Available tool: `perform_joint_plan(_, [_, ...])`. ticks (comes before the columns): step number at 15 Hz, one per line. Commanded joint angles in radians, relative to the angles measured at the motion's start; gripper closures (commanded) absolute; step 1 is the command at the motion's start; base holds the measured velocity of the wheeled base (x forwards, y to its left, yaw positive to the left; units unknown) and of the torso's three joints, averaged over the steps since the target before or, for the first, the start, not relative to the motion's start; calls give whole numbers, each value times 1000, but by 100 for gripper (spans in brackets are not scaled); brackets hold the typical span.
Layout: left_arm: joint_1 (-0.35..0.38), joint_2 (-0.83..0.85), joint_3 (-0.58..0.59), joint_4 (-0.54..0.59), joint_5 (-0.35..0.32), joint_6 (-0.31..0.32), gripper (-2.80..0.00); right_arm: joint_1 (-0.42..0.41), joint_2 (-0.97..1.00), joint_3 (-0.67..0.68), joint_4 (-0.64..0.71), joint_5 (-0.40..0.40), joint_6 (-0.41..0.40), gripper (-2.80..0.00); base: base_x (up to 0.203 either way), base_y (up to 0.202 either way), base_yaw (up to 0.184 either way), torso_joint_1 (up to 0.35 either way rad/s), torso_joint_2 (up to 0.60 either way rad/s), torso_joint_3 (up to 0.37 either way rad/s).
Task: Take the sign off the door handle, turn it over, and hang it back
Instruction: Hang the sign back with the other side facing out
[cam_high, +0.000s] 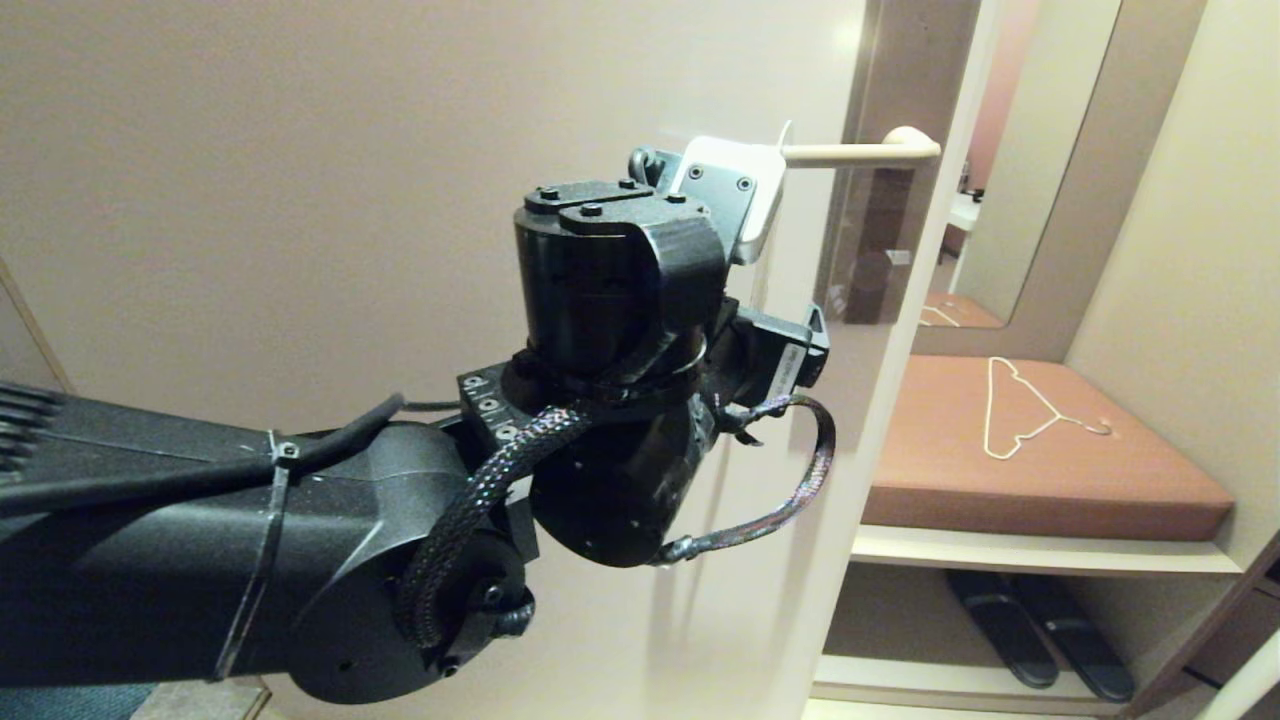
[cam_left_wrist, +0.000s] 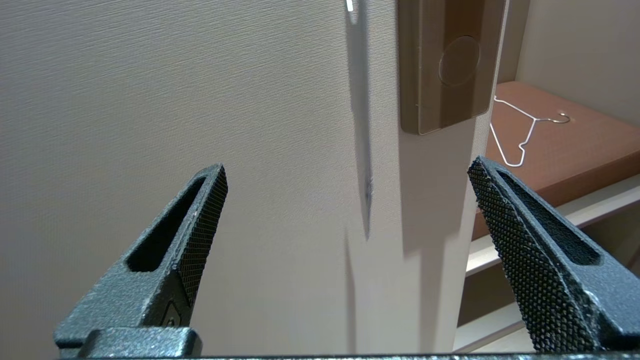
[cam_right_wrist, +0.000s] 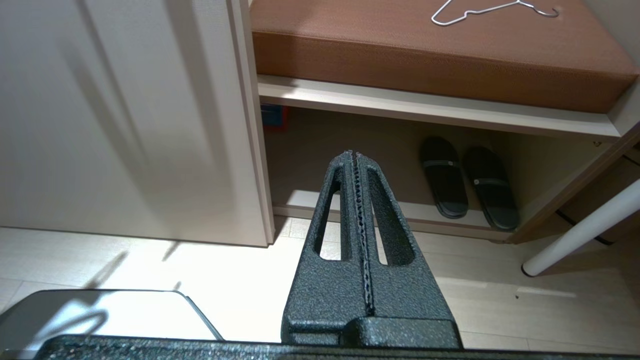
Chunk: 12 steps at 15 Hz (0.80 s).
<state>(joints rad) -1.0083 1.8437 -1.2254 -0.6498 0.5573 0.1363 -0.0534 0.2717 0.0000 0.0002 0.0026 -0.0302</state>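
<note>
The cream door handle (cam_high: 860, 152) sticks out level from a brownish plate (cam_high: 885, 250) on the pale door (cam_high: 300, 150). The sign hangs from it edge-on: a thin white sliver (cam_high: 786, 133) shows above the lever in the head view. In the left wrist view it is a narrow grey strip (cam_left_wrist: 361, 125) running down the door. My left gripper (cam_left_wrist: 347, 170) is open wide in front of the door, the sign's edge in line with the gap and touching neither finger. In the head view the left wrist (cam_high: 620, 290) hides those fingers. My right gripper (cam_right_wrist: 355, 152) is shut and empty, low, pointing forward, nearly level.
Right of the door's edge is a brown cushioned bench (cam_high: 1100, 480) with a white wire clothes hanger (cam_high: 1020, 410) lying on it. A pair of black slippers (cam_high: 1040, 625) rests on the shelf beneath. A white pole (cam_right_wrist: 580, 235) slants to the floor.
</note>
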Motion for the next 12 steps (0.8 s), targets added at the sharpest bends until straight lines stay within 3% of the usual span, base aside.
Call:
perform_joint_plan(1, [1, -45, 29, -4, 3, -5, -280, 0, 1, 0, 0, 1, 0, 0, 0, 0, 0, 0, 0, 0])
perform_joint_plan(2, [6, -56, 40, -4, 3, -11, -280, 0, 1, 0, 0, 1, 0, 0, 0, 0, 0, 0, 0, 0])
perform_joint_plan(3, [14, -62, 50, -4, 3, -18, 0, 0, 1, 0, 0, 1, 0, 0, 0, 0, 0, 0, 0, 0])
perform_joint_plan(10, [62, -64, 58, 1, -42, -18, 0, 0, 1, 0, 0, 1, 0, 0, 0, 0, 0, 0, 0, 0])
perform_joint_plan(12, [80, -57, 56, 1, -85, -18, 0, 0, 1, 0, 0, 1, 0, 0, 0, 0, 0, 0, 0, 0])
